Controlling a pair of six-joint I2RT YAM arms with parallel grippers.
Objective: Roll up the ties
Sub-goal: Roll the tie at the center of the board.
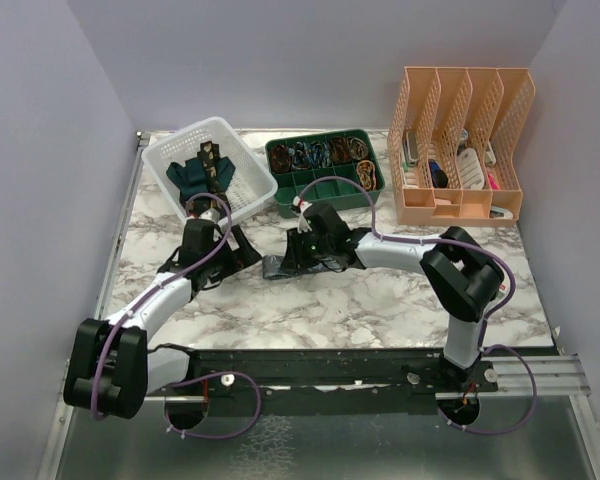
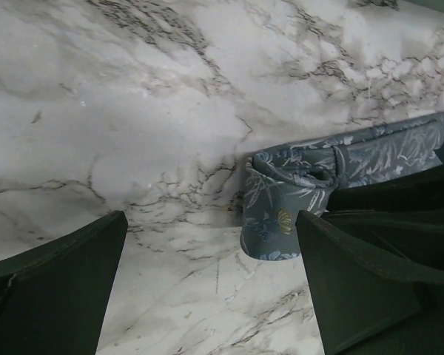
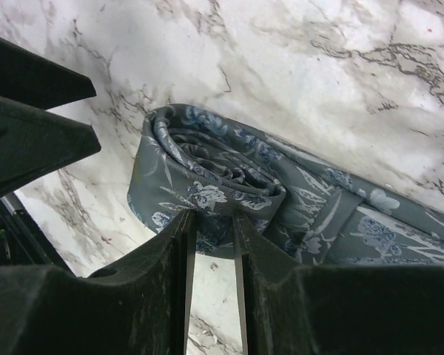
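I find the blue-grey tie [image 3: 207, 177] on the table [image 1: 380, 300], between the two arms, one end wound into a small roll. My right claw [image 3: 211, 244] is nearly closed and pinches the edge of that roll. My left claw [image 2: 211, 222] stands wide apart, holding nothing, low over the marble. The roll lies just beside one of its fingers, not between them. The unrolled length runs away under the right claw, roughly across the table. The right arm is the nearer, being in contact. Two more ties [image 1: 202, 170], one teal, one dark with gold, lie in the white basket [image 1: 255, 190]. I can read no brand, label or writing anywhere.
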